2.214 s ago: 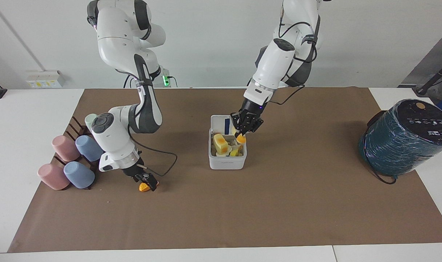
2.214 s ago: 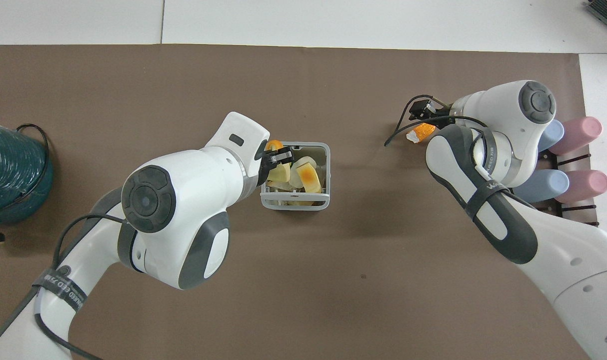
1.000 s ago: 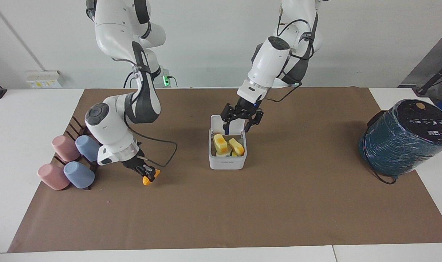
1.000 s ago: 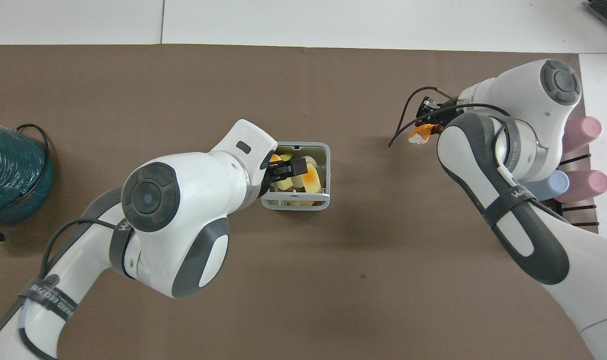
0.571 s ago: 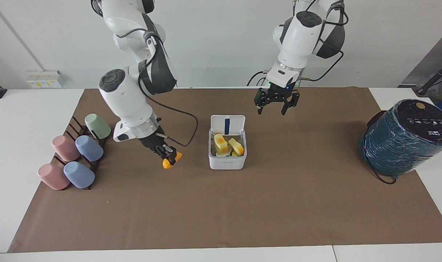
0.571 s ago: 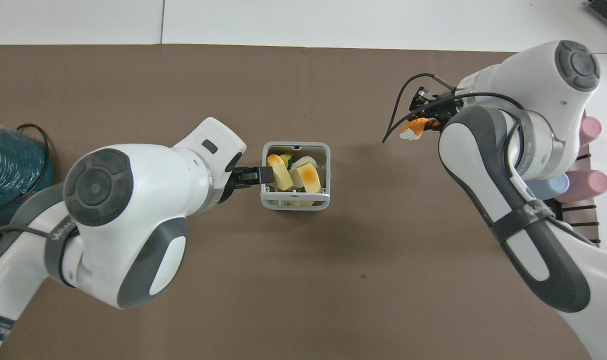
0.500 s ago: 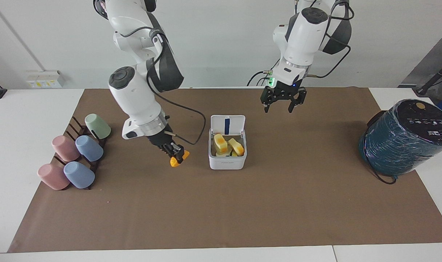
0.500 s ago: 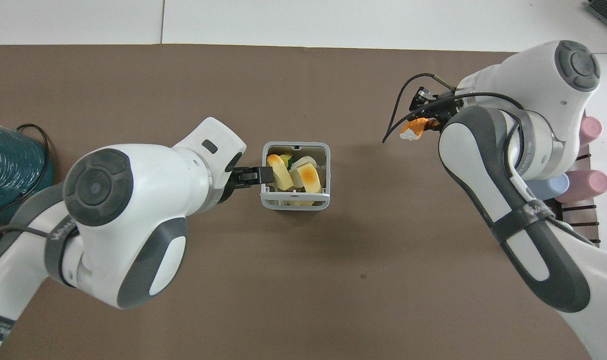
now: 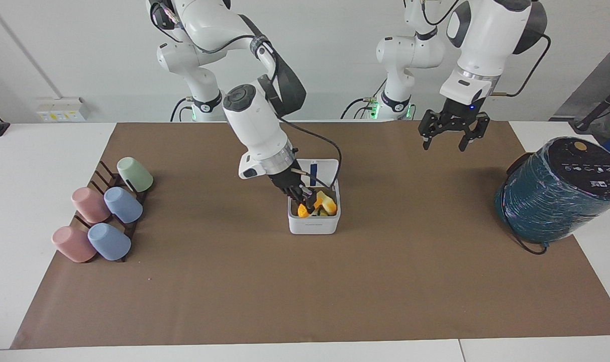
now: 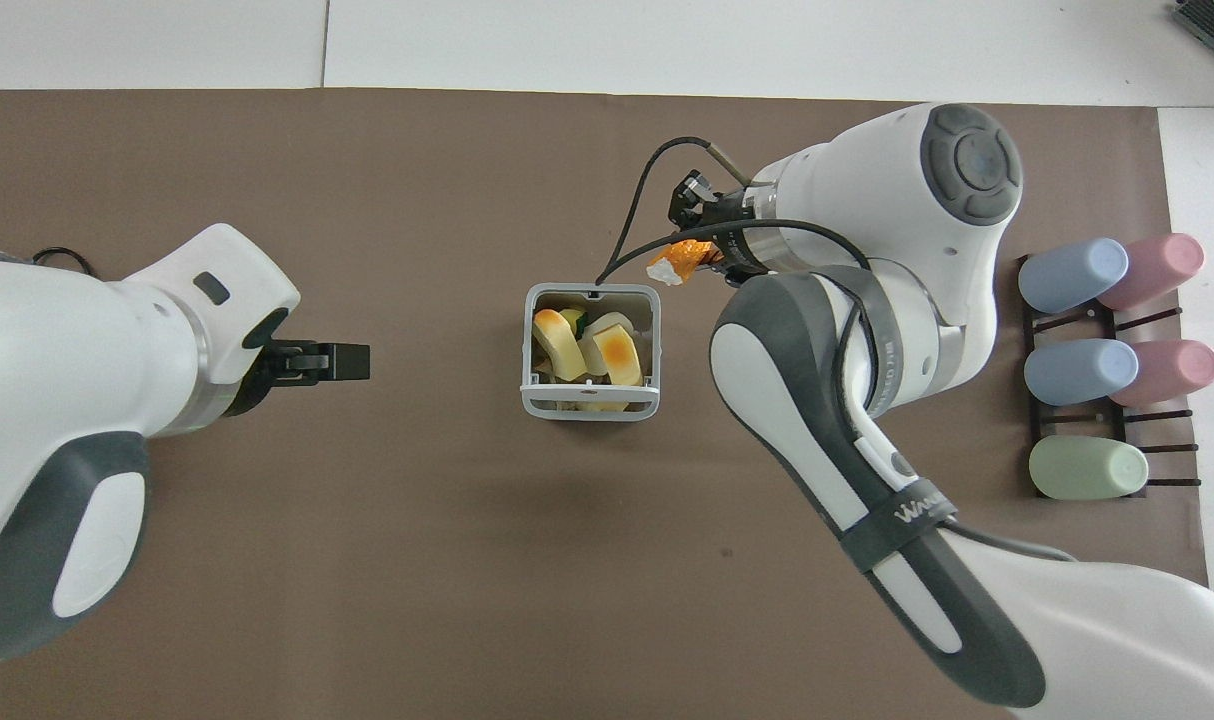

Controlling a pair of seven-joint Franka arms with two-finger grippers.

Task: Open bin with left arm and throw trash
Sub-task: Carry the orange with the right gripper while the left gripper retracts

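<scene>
The small white square bin (image 9: 313,221) with rounded corners stands mid-counter on the brown paper mat (image 9: 305,281), its grey-rimmed hinged lid (image 9: 314,173) swung up on the edge nearer the robots, so the opening step looks done. Several yellow-to-orange spongy wedges (image 10: 607,352) already lie inside.

The right tool (image 9: 305,202) comes in high beside the bin, clamped on one more small orange spongy wedge (image 9: 302,210). The wedge is still well above rim height; in the overhead view it shows by the bin's edge farther from the robots, not yet over the opening. The left tool (image 9: 449,137) is moving away, raised over the mat toward the left arm's end of the counter, fingers spread apart and empty, short of the large dark-teal wrapped cylinder (image 9: 561,188).

The step in hand appears to be the drop. Done well, the right tool should centre the wedge over the open compartment, clear of the raised lid and of its own trailing black cable (image 9: 330,146), before the fingers part. The pile inside is high, so a low release would likely keep the light chunk from bouncing off the heap and over the rim. The rack of pastel cups (image 9: 106,216) at the right arm's end is not involved.
</scene>
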